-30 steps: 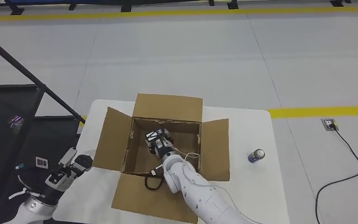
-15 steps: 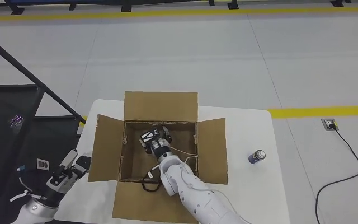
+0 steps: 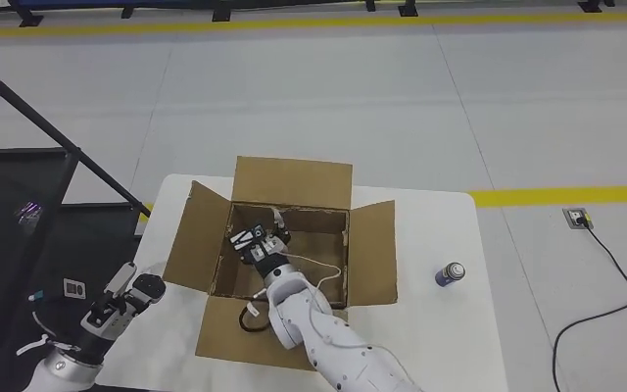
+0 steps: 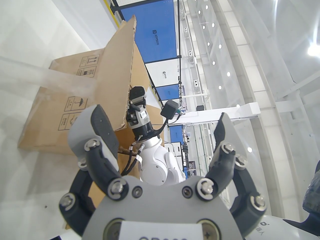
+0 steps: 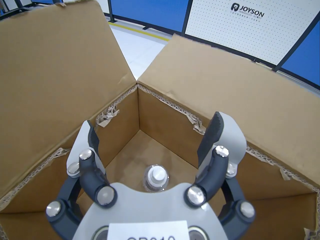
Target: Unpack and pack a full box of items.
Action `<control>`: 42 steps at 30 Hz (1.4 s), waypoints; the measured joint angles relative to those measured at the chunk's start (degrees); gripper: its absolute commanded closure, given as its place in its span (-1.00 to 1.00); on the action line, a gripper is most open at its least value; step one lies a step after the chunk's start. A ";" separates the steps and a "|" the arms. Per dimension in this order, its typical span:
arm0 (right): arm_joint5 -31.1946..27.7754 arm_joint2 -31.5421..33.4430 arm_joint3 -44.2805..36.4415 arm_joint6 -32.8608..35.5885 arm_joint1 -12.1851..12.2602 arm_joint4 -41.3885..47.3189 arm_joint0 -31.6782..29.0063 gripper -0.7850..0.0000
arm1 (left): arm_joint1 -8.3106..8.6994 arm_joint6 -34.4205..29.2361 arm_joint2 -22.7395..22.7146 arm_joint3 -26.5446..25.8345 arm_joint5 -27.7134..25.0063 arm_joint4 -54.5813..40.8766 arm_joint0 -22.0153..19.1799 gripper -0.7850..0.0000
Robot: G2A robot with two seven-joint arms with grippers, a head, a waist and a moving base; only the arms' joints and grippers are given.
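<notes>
The open cardboard box [image 3: 292, 181] stands mid-table with all its flaps spread. My right gripper [image 3: 257, 243] hangs inside the box's left half, open, with nothing between its fingers. In the right wrist view the right gripper [image 5: 153, 123] is above a clear bottle with a white cap [image 5: 155, 176], which stands upright on the box floor near the middle of the box [image 5: 200, 88]. My left gripper [image 3: 133, 286] sits off the table's front left corner, open and empty. In the left wrist view the left gripper [image 4: 160, 116] faces the box's outer side [image 4: 62, 101].
A small blue can [image 3: 449, 273] stands on the white table [image 3: 431, 323], right of the box. A black pole [image 3: 59, 137] slants past the table's left edge. The box's left flap [image 3: 191, 235] leans out toward the left arm.
My right gripper has moved left inside the box. The box has shifted and turned a little on the table, its flaps moving with it. The left arm has barely moved.
</notes>
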 measured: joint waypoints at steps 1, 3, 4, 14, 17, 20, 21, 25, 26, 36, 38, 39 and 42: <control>-0.11 0.05 -1.61 0.48 0.14 -0.91 -0.71 -1.00 | 0.00 -0.08 0.00 0.01 0.06 0.02 -0.07 -1.00; -0.47 0.15 -4.35 1.67 0.43 -2.50 -1.88 -1.00 | 0.00 -0.20 0.03 0.06 0.15 0.03 -0.22 -1.00; -0.80 0.24 -5.90 2.38 0.62 -3.38 -2.52 -1.00 | 0.00 -0.24 0.06 0.09 0.19 0.03 -0.31 -1.00; -1.35 4.03 -30.94 9.88 4.51 -19.93 -16.63 -1.00 | 0.09 -1.37 0.76 0.67 0.68 0.41 -1.83 -1.00; -0.63 6.67 -40.43 11.69 5.87 -25.35 -22.90 -1.00 | 0.14 -1.84 1.14 0.95 0.93 0.74 -2.40 -1.00; -1.03 10.32 -50.00 13.33 7.20 -29.03 -29.77 -1.00 | 0.19 -2.25 1.57 1.19 1.23 0.95 -3.01 -1.00; -1.32 11.53 -52.77 13.80 7.56 -29.75 -31.81 -1.00 | 0.21 -2.39 1.71 1.26 1.36 1.02 -3.21 -1.00; -2.94 16.93 -63.06 15.56 8.83 -30.81 -39.76 -1.00 | 0.30 -3.04 2.46 1.60 1.92 1.53 -4.26 -1.00; -3.81 18.72 -65.45 16.42 9.12 -30.51 -41.61 -1.00 | 0.33 -3.22 2.71 1.75 2.08 1.68 -4.60 -1.00; -9.73 35.85 -72.77 22.99 10.51 -19.27 -47.06 -1.00 | 0.52 -3.89 4.05 2.74 3.11 2.46 -6.93 -1.00; -10.41 39.03 -72.34 23.40 10.72 -16.37 -47.41 -1.00 | 0.57 -3.76 3.89 2.87 3.23 2.48 -7.23 -1.00; -10.82 40.20 -72.06 23.81 10.81 -15.30 -47.43 -1.00 | 0.58 -3.68 3.78 2.95 3.28 2.42 -7.33 -1.00; -13.18 43.87 -70.10 27.61 11.16 -12.24 -46.74 -1.00 | 0.63 -3.28 3.34 3.19 3.48 2.15 -7.52 -1.00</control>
